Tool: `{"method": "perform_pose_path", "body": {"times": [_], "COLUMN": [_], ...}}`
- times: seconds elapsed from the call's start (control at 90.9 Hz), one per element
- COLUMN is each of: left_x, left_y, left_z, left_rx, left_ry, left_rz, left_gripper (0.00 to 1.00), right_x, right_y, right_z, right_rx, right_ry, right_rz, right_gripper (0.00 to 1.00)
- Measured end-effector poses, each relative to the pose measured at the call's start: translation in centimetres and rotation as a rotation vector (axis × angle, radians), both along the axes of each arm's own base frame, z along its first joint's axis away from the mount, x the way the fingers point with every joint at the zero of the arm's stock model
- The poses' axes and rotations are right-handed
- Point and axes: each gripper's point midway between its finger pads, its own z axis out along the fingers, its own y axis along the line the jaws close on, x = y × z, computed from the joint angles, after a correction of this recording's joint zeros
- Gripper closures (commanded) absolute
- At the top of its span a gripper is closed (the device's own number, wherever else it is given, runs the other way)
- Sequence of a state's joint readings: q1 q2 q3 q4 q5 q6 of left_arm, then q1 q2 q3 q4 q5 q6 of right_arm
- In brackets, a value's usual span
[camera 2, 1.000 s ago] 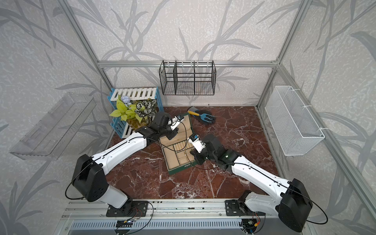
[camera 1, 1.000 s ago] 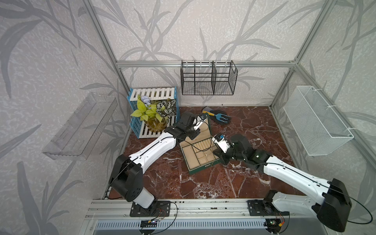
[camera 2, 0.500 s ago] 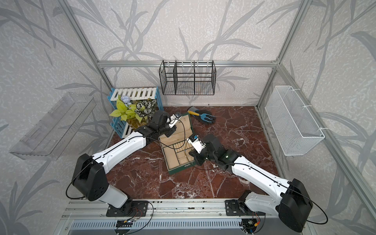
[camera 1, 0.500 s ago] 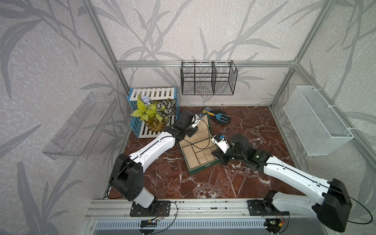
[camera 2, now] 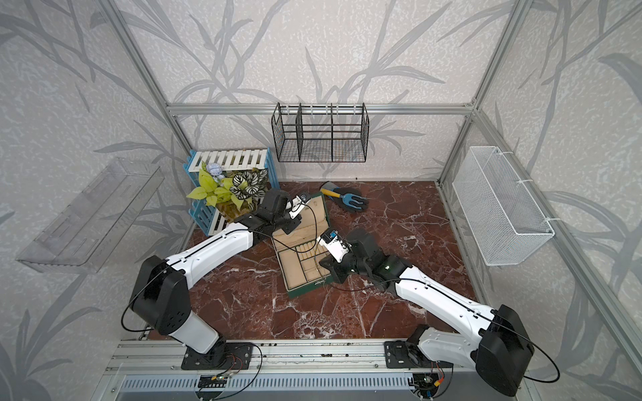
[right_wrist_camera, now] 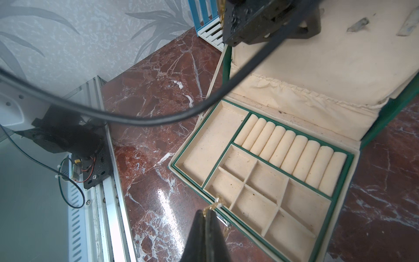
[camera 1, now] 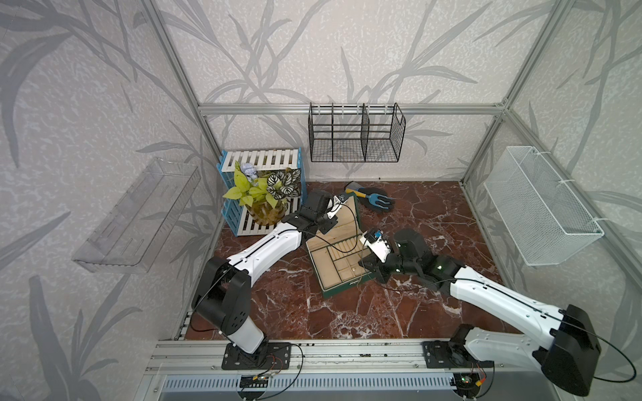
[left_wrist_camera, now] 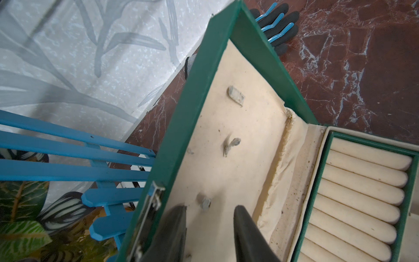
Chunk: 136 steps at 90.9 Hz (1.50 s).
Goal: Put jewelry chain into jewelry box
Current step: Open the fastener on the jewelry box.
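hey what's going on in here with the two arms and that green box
The right gripper is shut on a thin gold jewelry chain. It holds the chain at the front rim of the open green jewelry box, right by the small compartments. The chain is not in the box yet, and every compartment in view is empty. The left gripper is up at the raised lid, jaws apart over its cream lining, apparently propping it open.
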<state>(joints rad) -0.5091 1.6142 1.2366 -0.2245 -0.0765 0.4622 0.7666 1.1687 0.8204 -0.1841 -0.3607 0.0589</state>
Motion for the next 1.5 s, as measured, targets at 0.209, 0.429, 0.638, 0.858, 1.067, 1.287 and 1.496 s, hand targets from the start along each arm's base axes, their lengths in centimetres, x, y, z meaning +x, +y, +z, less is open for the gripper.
{"method": "perform_pose_path", "body": {"times": [0.209,0.429,0.638,0.858,1.067,1.287,1.496], "left_x": [0.3,0.8,1.1,0.1,-0.9,-1.5,-1.6], "left_y": [-0.3,-0.6,-0.8,-0.6,-0.4,-0.7,-0.9], "left_z": [0.2,0.1,0.1,-0.2,-0.8,-1.2,-1.2], "left_rx": [0.000,0.014,0.029,0.045,0.072,0.126,0.154], "left_ry": [-0.020,-0.039,-0.084,-0.124,-0.157,-0.217,-0.240], "left_rz": [-0.015,-0.038,-0.070,-0.112,-0.141,-0.166,-0.160], "left_gripper": [0.70,0.87,0.94,0.99,1.00,1.00,0.97], "right_x": [-0.2,-0.2,-0.2,-0.2,-0.2,-0.3,-0.2], "right_y": [0.0,0.0,0.0,-0.1,-0.1,-0.1,-0.2], "right_z": [-0.2,-0.2,-0.2,-0.5,-0.5,-0.6,-0.7], "right_rx": [-0.001,0.000,0.000,-0.004,-0.005,-0.007,-0.009], "right_ry": [0.007,0.007,0.007,0.011,0.011,0.013,0.011], "right_rz": [0.007,0.007,0.007,0.006,0.006,0.005,0.002], "right_gripper": [1.00,1.00,1.00,1.00,1.00,1.00,1.00]}}
